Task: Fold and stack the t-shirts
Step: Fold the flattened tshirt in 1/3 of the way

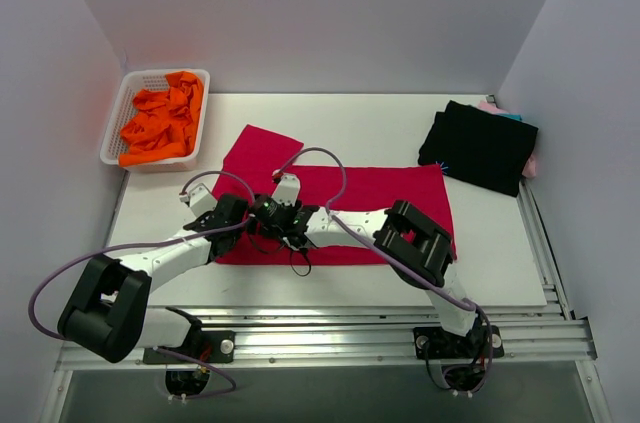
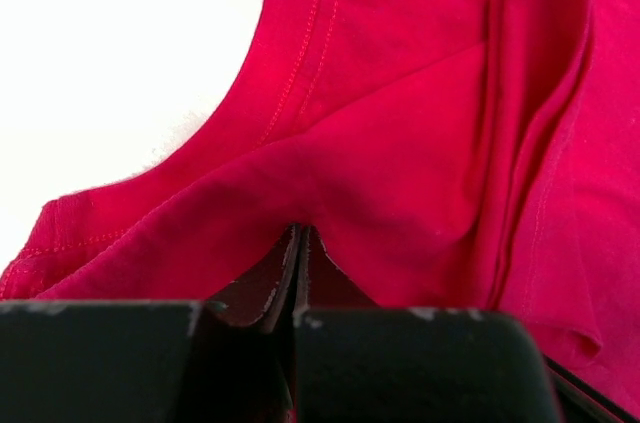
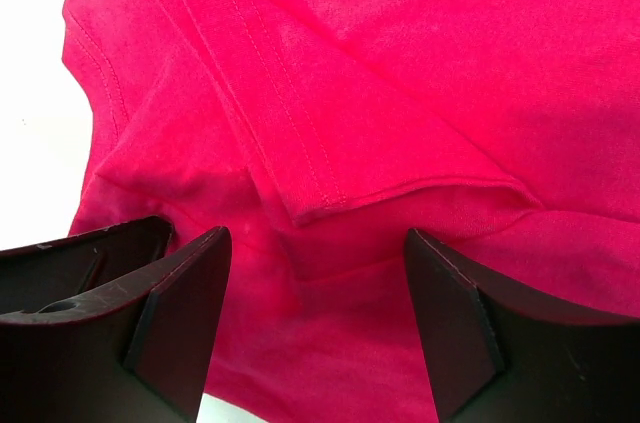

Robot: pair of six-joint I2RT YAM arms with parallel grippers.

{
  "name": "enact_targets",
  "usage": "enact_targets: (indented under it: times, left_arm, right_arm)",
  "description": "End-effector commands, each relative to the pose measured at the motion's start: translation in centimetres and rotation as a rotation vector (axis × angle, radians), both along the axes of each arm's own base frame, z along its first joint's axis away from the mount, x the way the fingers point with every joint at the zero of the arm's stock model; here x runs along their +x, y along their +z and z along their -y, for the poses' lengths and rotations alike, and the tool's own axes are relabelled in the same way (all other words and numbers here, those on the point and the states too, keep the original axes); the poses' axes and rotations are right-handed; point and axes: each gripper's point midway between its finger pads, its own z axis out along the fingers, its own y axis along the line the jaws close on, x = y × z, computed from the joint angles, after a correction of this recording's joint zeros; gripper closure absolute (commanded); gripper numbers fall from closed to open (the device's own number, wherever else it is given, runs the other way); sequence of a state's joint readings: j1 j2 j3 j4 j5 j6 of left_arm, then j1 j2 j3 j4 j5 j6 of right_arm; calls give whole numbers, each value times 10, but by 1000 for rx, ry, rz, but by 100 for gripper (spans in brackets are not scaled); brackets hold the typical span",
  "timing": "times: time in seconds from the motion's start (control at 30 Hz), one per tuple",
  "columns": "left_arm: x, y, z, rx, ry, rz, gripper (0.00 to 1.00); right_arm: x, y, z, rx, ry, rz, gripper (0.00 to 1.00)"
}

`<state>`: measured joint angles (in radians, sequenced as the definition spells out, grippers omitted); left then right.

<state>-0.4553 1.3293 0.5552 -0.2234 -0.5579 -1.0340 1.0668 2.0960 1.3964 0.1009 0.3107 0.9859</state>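
- Top view: the red t-shirt (image 1: 385, 201) lies spread across the middle of the white table (image 1: 500, 243), one sleeve pointing up-left. Both arms reach in over its left part, the left gripper (image 1: 268, 211) and the right gripper (image 1: 297, 225) close together. From here their jaws are too small to read.
- At the table's far right a folded black t-shirt (image 1: 480, 148) lies on top of pink and teal cloth (image 1: 503, 112). A white basket (image 1: 118, 118) of orange cloth (image 1: 160, 121) stands at the far left corner.
- Left wrist: the left gripper (image 2: 300, 240) is closed, pinching a ridge of the red t-shirt (image 2: 400, 133) that tents up into the jaws. Bare table (image 2: 120, 43) shows beyond the neckline.
- Right wrist: the right gripper (image 3: 315, 273) stands spread apart and holds nothing, hovering over the red t-shirt (image 3: 430, 63), seemingly just above a hemmed sleeve edge (image 3: 330, 198).
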Motion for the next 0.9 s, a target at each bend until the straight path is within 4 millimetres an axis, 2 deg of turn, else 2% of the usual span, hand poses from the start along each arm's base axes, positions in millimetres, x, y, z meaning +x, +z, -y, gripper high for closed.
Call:
enact_targets:
  times: [0.0, 0.33, 0.67, 0.87]
  left_arm:
    - [6, 2, 2, -15, -2, 26, 97]
    - [5, 3, 2, -17, -5, 31, 98]
    - [4, 3, 3, -8, -11, 33, 98]
    - [3, 3, 5, 7, -17, 33, 98]
  right_arm:
    - [7, 21, 0, 33, -36, 34, 34]
    - [20, 14, -4, 25, -42, 40, 34]
    - [47, 5, -8, 35, -50, 36, 35]
    - [66, 11, -6, 45, -62, 47, 35]
